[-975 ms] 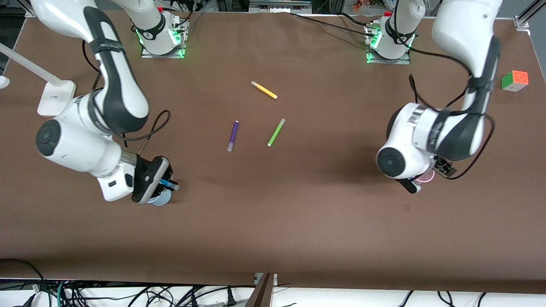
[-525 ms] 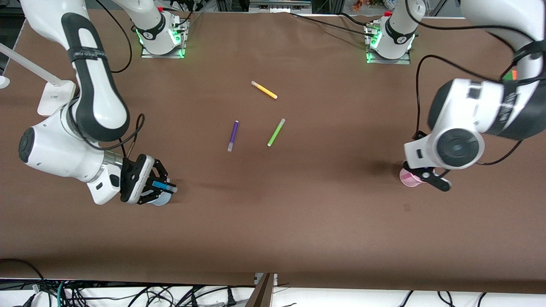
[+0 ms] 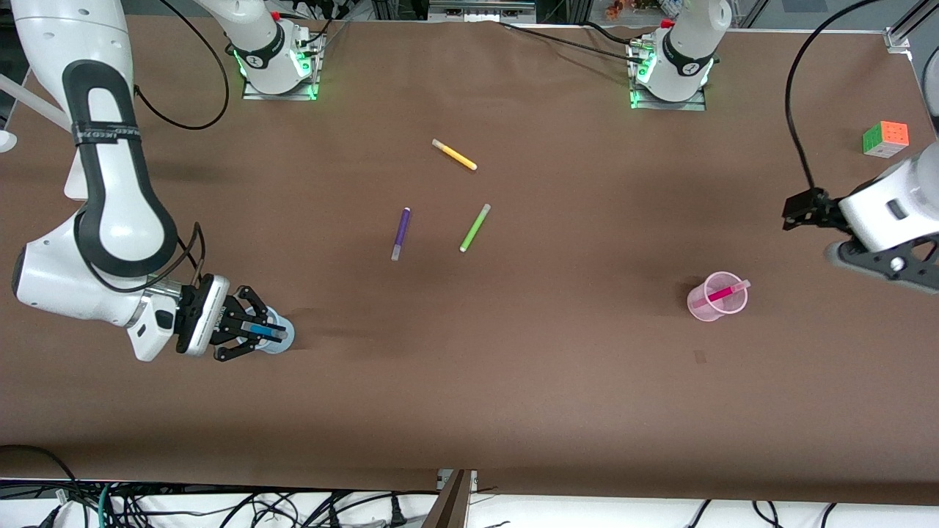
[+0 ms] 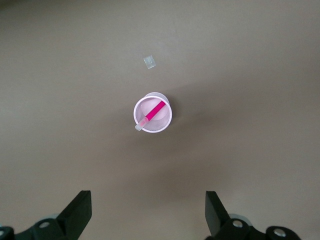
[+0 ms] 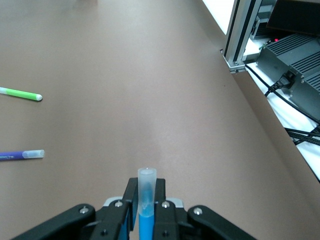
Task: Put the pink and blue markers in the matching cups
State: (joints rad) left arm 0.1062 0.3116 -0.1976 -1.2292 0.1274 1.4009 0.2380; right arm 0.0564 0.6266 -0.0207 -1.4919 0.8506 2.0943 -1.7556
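Note:
The pink marker (image 3: 723, 293) leans inside the pale pink cup (image 3: 706, 308), which stands toward the left arm's end of the table. In the left wrist view the marker (image 4: 156, 111) lies across the cup (image 4: 168, 118). My left gripper (image 3: 880, 268) is open and empty, raised well above the table off to the side of that cup; its wrist view (image 4: 148, 201) shows the jaws wide apart. My right gripper (image 3: 253, 331) is shut on the blue marker (image 3: 265, 330) over the light blue cup (image 3: 285, 336). The right wrist view shows the marker (image 5: 146, 220) clamped, its greyish cap sticking out past the fingertips (image 5: 160, 189).
A yellow marker (image 3: 454, 155), a green marker (image 3: 475, 228) and a purple marker (image 3: 400, 233) lie mid-table. A colour cube (image 3: 885, 138) sits near the left arm's end. A small pale square (image 3: 700, 357) lies near the pink cup.
My left arm rose and drew away from the pink cup toward its own end of the table, leaving the pink marker inside. My right gripper, still holding the blue marker, shifted slightly over the blue cup.

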